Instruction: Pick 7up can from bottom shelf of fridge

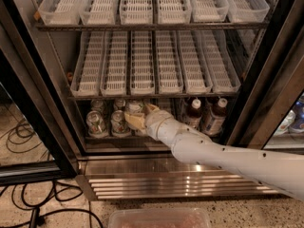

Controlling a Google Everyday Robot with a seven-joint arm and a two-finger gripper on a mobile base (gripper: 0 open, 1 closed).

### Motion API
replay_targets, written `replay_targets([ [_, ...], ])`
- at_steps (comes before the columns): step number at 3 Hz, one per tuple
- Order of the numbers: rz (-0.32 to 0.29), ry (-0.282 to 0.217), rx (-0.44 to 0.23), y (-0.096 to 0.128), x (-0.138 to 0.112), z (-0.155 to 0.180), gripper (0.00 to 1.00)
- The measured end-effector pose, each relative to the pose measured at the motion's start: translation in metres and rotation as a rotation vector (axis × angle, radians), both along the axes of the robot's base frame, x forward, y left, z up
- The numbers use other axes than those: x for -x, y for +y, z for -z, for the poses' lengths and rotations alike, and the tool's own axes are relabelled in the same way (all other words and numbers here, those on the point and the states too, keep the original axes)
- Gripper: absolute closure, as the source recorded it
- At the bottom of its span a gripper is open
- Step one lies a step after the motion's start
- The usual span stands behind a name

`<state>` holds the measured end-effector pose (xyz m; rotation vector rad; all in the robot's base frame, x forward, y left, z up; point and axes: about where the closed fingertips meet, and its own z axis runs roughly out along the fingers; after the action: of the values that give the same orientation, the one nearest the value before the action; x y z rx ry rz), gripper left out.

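The fridge (42, 108) stands open with its black door frame. On the bottom shelf (102, 137), several silvery 7up cans stand at the left, two in front (96, 122) (118, 122) and more behind them. My gripper (138, 116) reaches into the bottom shelf on the end of the white arm (213, 156). It holds a 7up can (135, 107), lifted at the third lane, just right of the front cans. That can's lower part is hidden by the gripper.
Two brown bottles with white caps (194, 114) (216, 115) stand at the right of the bottom shelf. The two higher racks (142, 65) hold white slotted lanes. Black cables (28, 213) lie on the floor at left. A ribbed steel grille (156, 179) runs below.
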<state>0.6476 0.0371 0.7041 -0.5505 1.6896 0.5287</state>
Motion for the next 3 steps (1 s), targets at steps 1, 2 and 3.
replay_targets([
  [1, -0.002, 0.001, 0.001, 0.001, 0.000, 0.000, 1.00],
  [2, -0.046, 0.056, 0.018, 0.001, 0.017, 0.019, 1.00],
  [3, -0.084, 0.150, 0.021, -0.007, 0.063, 0.044, 1.00],
])
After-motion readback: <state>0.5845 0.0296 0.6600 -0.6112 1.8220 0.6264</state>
